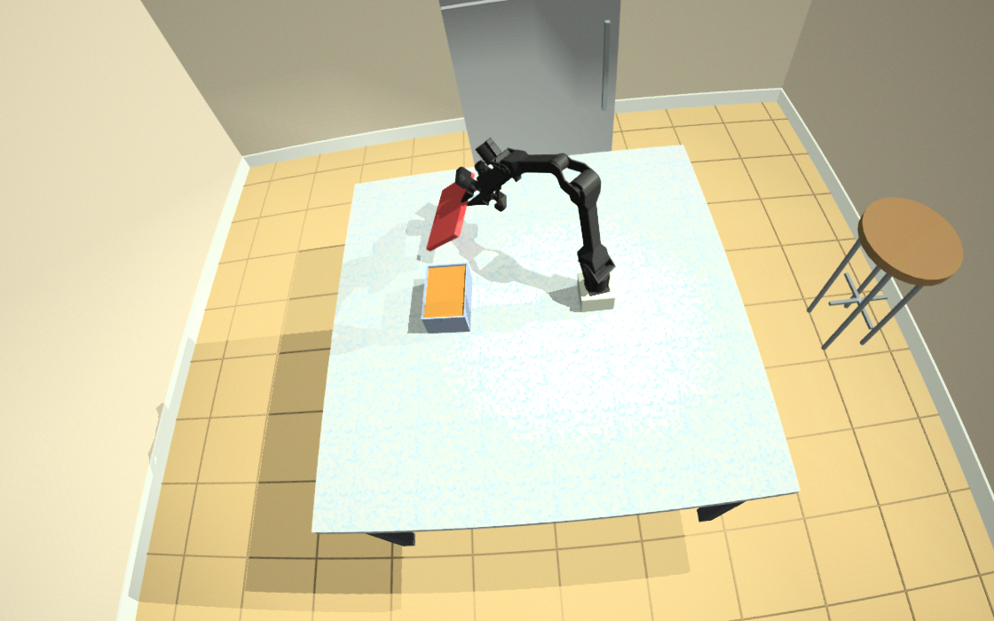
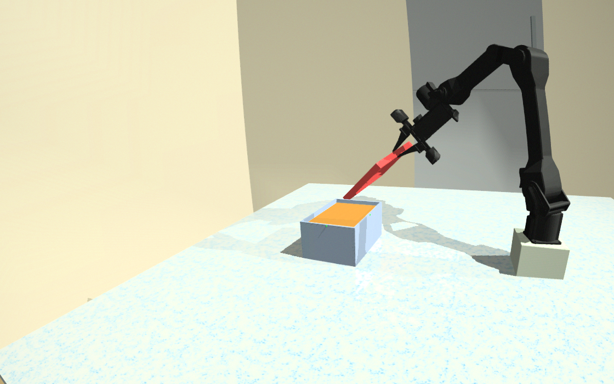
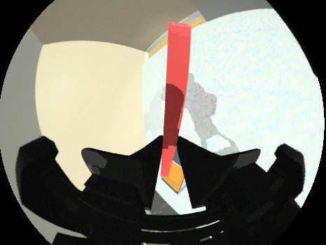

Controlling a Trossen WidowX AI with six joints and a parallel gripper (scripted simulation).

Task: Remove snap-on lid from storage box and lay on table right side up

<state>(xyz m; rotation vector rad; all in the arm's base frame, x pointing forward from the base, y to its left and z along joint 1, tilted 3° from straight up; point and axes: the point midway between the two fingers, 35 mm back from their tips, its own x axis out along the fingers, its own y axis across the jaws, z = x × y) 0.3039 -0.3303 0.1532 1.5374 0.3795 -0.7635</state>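
The storage box (image 1: 445,323) (image 2: 333,242) is pale blue with an orange inside, open at the top, and stands on the table left of the arm's base. A small part of it shows between the fingers in the wrist view (image 3: 174,178). The red lid (image 1: 446,217) (image 2: 373,175) (image 3: 176,80) hangs in the air behind the box, tilted steeply with its free end down. My gripper (image 1: 469,192) (image 2: 405,147) (image 3: 169,138) is shut on the lid's upper edge. The lid's low end is a little above the table, apart from the box.
The pale speckled table (image 1: 549,410) (image 2: 271,326) carries the arm's base block (image 1: 595,300) (image 2: 538,258) right of the box. A grey cabinet (image 1: 534,66) stands behind the table. A round wooden stool (image 1: 909,239) stands on the floor to the right.
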